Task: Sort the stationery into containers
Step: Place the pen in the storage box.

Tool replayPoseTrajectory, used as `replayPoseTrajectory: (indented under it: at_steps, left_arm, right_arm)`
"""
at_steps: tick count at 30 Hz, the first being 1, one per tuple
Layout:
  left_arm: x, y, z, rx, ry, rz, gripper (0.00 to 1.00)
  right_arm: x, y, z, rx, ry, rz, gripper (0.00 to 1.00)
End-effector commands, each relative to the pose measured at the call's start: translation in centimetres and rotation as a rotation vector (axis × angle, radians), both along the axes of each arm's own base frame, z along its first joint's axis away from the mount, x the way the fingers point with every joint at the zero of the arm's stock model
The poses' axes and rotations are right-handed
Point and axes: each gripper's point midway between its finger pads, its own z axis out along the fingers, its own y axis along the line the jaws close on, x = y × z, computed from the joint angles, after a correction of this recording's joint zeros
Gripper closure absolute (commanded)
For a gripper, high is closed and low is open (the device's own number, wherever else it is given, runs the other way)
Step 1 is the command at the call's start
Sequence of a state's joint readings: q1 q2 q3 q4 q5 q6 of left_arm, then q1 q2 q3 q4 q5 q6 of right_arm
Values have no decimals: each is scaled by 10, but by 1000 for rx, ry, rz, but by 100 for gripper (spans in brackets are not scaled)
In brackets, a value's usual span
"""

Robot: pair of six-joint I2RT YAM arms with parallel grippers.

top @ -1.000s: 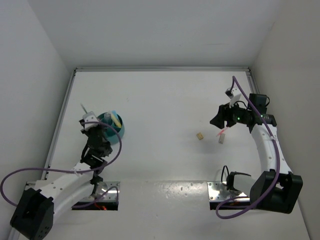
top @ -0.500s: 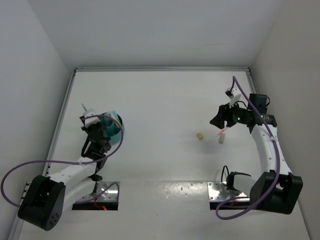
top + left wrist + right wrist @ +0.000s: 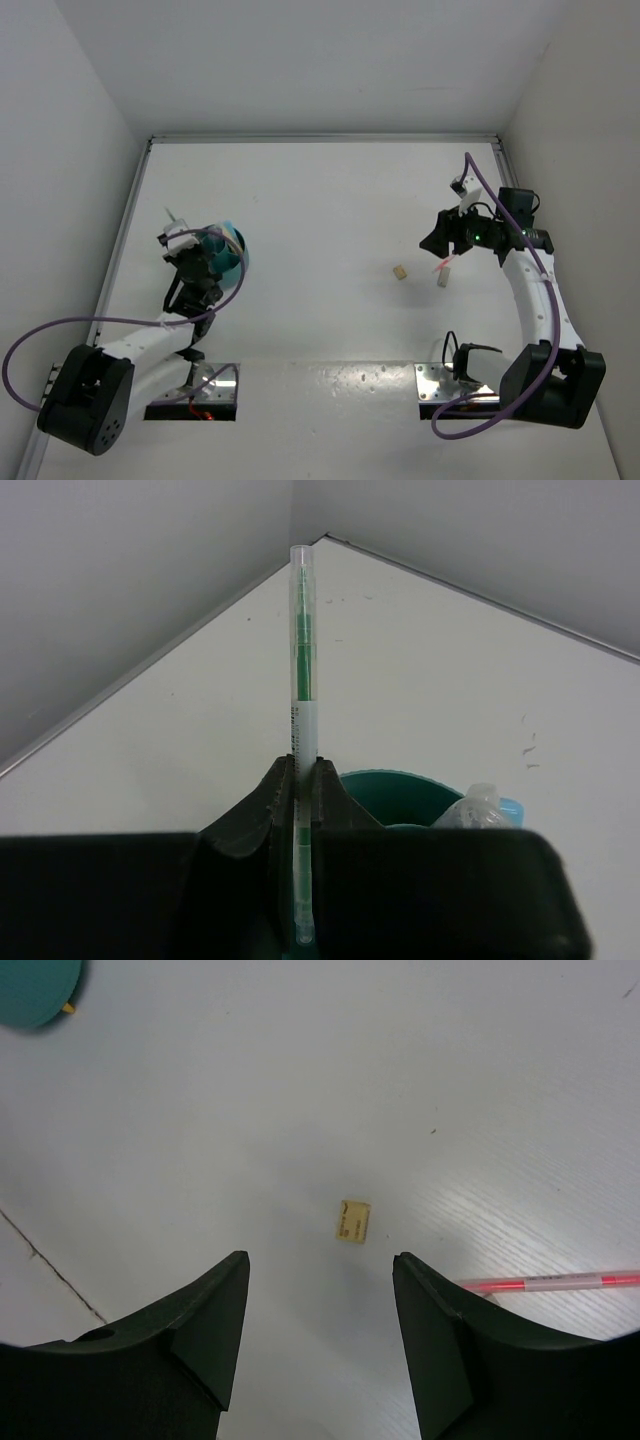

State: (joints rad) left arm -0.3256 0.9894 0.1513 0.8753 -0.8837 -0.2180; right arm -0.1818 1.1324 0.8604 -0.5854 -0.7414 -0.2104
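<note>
Clear plastic pen with a green core (image 3: 302, 660) stands upright, pinched in the left gripper (image 3: 300, 780), fingers narrow, beside the round teal plastic holder (image 3: 400, 783). Centring it over a free compartment before release looks wise, though the compartments are hidden. Rightward, the right gripper (image 3: 320, 1260) hangs wide and empty above a small tan block (image 3: 353, 1221) and a thin pink pen (image 3: 550, 1282).

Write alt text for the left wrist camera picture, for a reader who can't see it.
The left arm's black jaws are shut on a thin clear pen with a green core, which sticks straight up the frame. Just behind them shows the rim of a round teal holder on a white table, with grey walls meeting in a corner beyond.
</note>
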Motion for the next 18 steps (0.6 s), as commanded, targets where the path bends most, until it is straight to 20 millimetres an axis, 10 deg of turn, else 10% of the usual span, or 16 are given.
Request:
replayPoseTrajectory:
  at_steps: [1, 18]
  left_arm:
    - [-3, 5, 6, -50, -55, 29, 100]
    - [-8, 6, -14, -77, -12, 41, 100]
  right_arm:
    - [4, 1, 12, 3, -55, 26, 40]
    - [4, 1, 12, 3, -55, 26, 40]
